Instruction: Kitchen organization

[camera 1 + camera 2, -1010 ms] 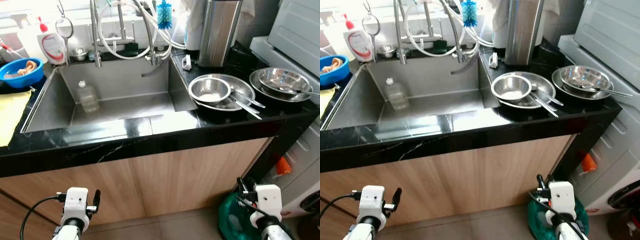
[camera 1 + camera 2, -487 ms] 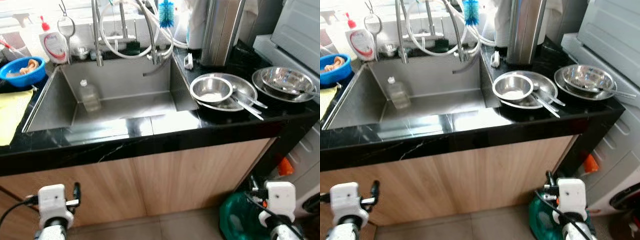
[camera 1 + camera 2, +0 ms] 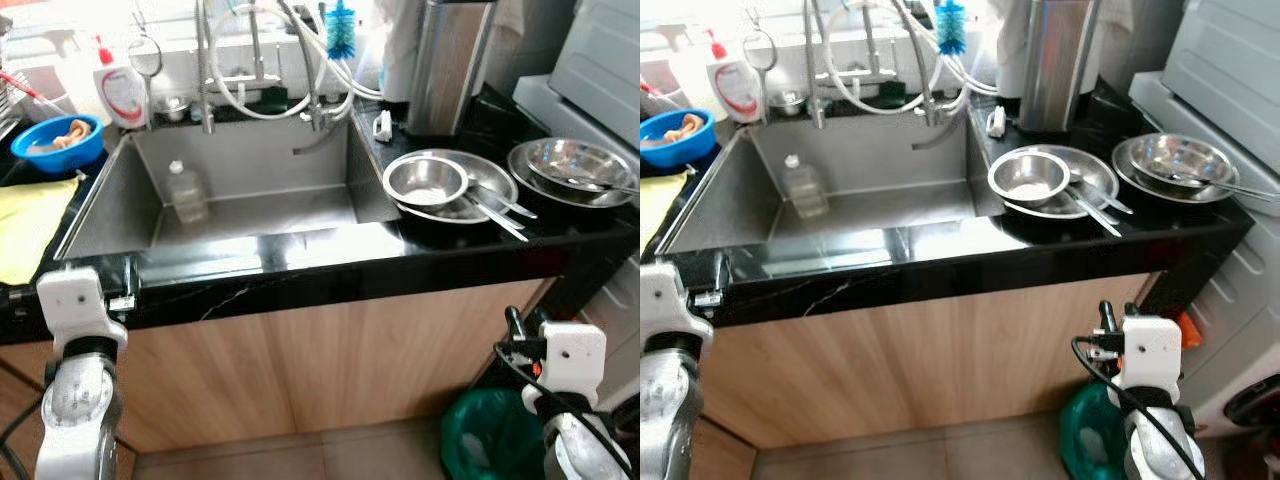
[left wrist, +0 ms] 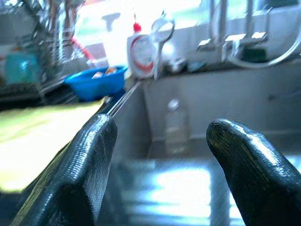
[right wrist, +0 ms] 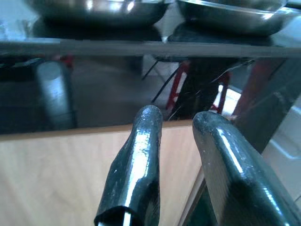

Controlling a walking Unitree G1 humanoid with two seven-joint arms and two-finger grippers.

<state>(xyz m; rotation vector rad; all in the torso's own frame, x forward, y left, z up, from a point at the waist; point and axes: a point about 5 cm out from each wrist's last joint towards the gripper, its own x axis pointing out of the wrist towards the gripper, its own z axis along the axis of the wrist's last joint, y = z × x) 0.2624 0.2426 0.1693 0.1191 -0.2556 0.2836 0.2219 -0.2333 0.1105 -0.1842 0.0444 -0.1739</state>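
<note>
A steel sink (image 3: 300, 215) is set in a black counter (image 3: 330, 275). A clear plastic bottle (image 3: 186, 193) stands inside it at the left. Right of the sink, a steel bowl (image 3: 424, 181) rests on a steel plate (image 3: 495, 178) with long utensils (image 3: 497, 211) across it. A second bowl (image 3: 566, 161) sits on a plate further right. My left gripper (image 4: 162, 127) is up at the counter's front left edge, open wide, looking over the sink at the bottle (image 4: 176, 125). My right gripper (image 5: 178, 117) hangs low before the cabinet, under the bowls, with a narrow gap between its fingers.
A blue bowl (image 3: 56, 143) with food, a yellow cloth (image 3: 25, 225) and a soap bottle (image 3: 122, 90) sit at the left. Faucets and hoses (image 3: 260, 60), a blue brush (image 3: 341, 30) and a steel canister (image 3: 445, 65) line the back. A green bin (image 3: 485, 440) stands below right.
My left arm has risen from in front of the cabinet to the counter's front left edge. The right arm has come up a little. The camera has shifted slightly.
</note>
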